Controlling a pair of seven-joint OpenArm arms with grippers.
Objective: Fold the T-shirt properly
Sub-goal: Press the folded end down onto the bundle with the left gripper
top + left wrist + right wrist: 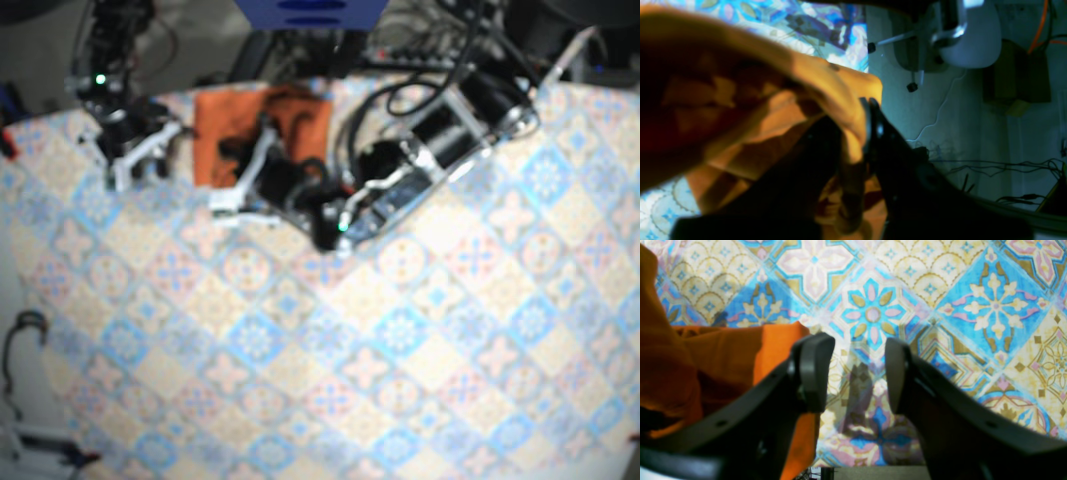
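- T-shirt (215,135): bunched at far edge of bench (400,350), left of centre.
- Left gripper (853,133): jaws closed on a fold of it.
- Right gripper (858,370): jaws apart, empty, just beside it.
- Likely light and limp; grip hems or corners, not mid-cloth.

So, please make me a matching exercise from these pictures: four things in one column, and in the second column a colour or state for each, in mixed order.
Column one:
1. left gripper
2. right gripper
3. T-shirt
4. table cover

Column two:
A. open, nothing between the jaws
B. plain orange
C. blue and cream tile pattern
D. shut on fabric

Pairs: 1-D, 2-A, 3-B, 4-C.
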